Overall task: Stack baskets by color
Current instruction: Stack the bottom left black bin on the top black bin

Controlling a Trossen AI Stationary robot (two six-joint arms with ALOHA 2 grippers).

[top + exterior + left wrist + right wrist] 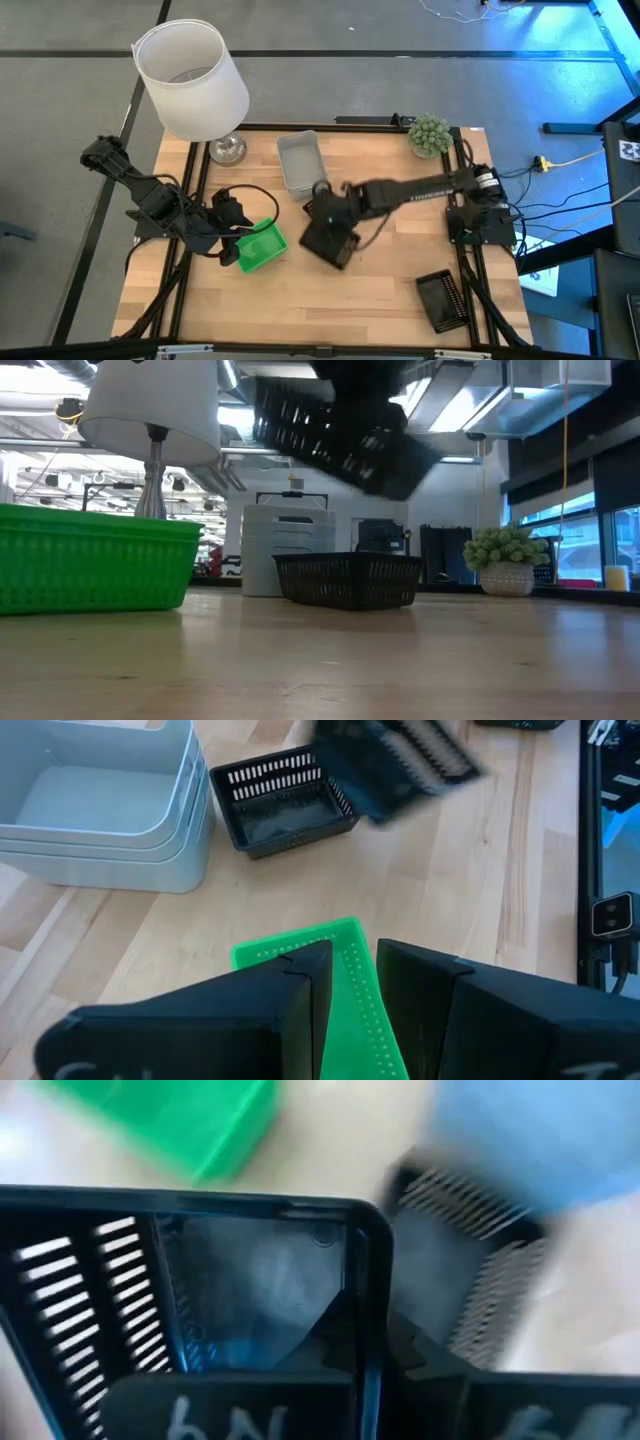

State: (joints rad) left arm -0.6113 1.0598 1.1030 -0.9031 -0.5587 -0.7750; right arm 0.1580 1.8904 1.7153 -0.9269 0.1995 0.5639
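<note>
Carried basket: you have a black mesh basket (330,241) pinched by its wall in the right gripper (322,212), tilted and well clear of the table, hanging just below the fingers.
Target basket: a second black mesh basket (283,800) sits on the wood almost straight beneath your load; a third black basket (442,299) lies well apart, back toward the right arm's base.
Right gripper: closed tight on the basket wall, at mid-table.
Left gripper: jaws a narrow way apart, poised high above the green basket (261,246), not visibly gripping it.
Grey-white stack: the nested translucent baskets (300,162) stand just beyond the right gripper, near the lamp (193,80).
Risk, tilt: lowered at this slant, one corner would likely catch the lower basket's rim and shove it instead of nesting.
Risk, grip: a pinch on one wall may let the basket swing or slip.
Risk, crowding: the left gripper is near; a wide swing could clip it.
Hard to make out: the carried basket is blurred in every view but the right wrist's; how many green baskets are nested cannot be told.
</note>
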